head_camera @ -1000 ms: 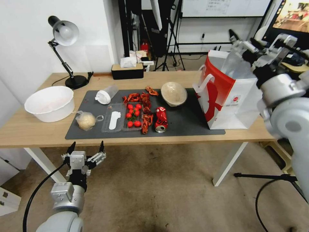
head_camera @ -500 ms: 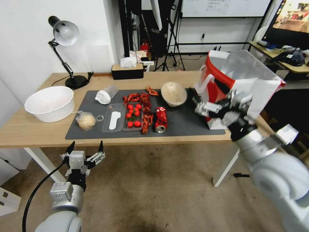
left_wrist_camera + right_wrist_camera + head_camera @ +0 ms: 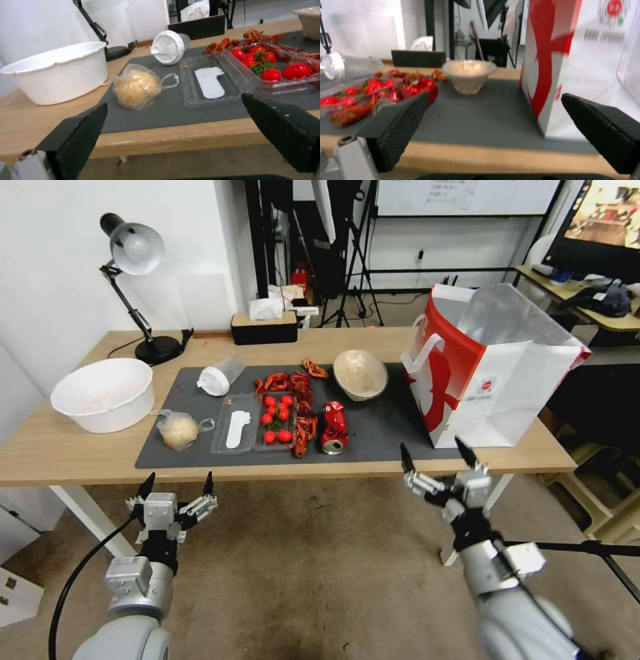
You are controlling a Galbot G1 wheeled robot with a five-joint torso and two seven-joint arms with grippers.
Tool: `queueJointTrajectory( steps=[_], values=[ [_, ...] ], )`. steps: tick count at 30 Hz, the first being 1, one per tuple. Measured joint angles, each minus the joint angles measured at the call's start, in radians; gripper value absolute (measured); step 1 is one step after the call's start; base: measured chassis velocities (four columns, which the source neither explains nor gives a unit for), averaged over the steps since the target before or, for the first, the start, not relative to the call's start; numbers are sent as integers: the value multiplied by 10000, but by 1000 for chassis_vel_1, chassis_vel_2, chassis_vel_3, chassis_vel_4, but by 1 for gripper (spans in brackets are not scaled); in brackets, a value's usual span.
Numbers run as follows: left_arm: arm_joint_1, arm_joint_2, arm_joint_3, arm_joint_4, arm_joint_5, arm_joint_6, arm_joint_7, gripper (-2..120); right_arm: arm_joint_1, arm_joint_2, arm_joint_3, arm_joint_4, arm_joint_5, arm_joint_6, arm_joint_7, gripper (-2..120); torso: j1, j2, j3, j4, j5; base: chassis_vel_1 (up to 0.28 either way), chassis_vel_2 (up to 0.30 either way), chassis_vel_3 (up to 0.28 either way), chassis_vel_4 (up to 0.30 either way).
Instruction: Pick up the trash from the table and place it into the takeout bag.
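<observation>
On the table [image 3: 67, 453], the dark mat [image 3: 380, 433] carries the trash: a crushed red can [image 3: 333, 427], a beige bowl [image 3: 360, 373], a white-lidded clear cup [image 3: 220, 375] on its side, and a clear bag with a pale lump [image 3: 178, 430]. The takeout bag [image 3: 487, 373] stands open at the mat's right end. My left gripper [image 3: 179, 483] hangs open in front of the table's front edge, facing the lump bag [image 3: 136, 86]. In front of the edge near the takeout bag [image 3: 580, 67], my right gripper [image 3: 433, 452] is open and empty, facing the bowl [image 3: 468, 75].
An open clear tray [image 3: 253, 430] holds red tomatoes, with red shell scraps [image 3: 300, 400] beside it. A white basin [image 3: 103, 393] and a desk lamp [image 3: 133, 247] stand at the left, a tissue box [image 3: 265, 323] at the back. A tripod leg [image 3: 567, 545] crosses the floor at right.
My right arm has swung down from above the takeout bag to in front of the table's front edge, its gripper still open. The left arm has not moved.
</observation>
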Motion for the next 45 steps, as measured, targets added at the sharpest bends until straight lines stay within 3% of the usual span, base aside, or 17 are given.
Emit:
queueJointTrajectory(
  steps=[20,33,45],
  values=[
    [-72,29,-16,170,-13,-66,-13,100,458,216,-821,-433,-68,-322,529,99,1,0,1,-1,-1,0,0,0,0],
    [-111,-62,13,222,46,-57,-7,100,3608,2,-2813,-813,1939,-2501,1596,97,2,0,2,1,-1,0,0,0,0],
    [3,-132,-119,199,72,-117,-13,100,5960,765,-4528,-2216,2788,-3658,2595,96,2,0,2,1,-1,0,0,0,0]
  ],
)
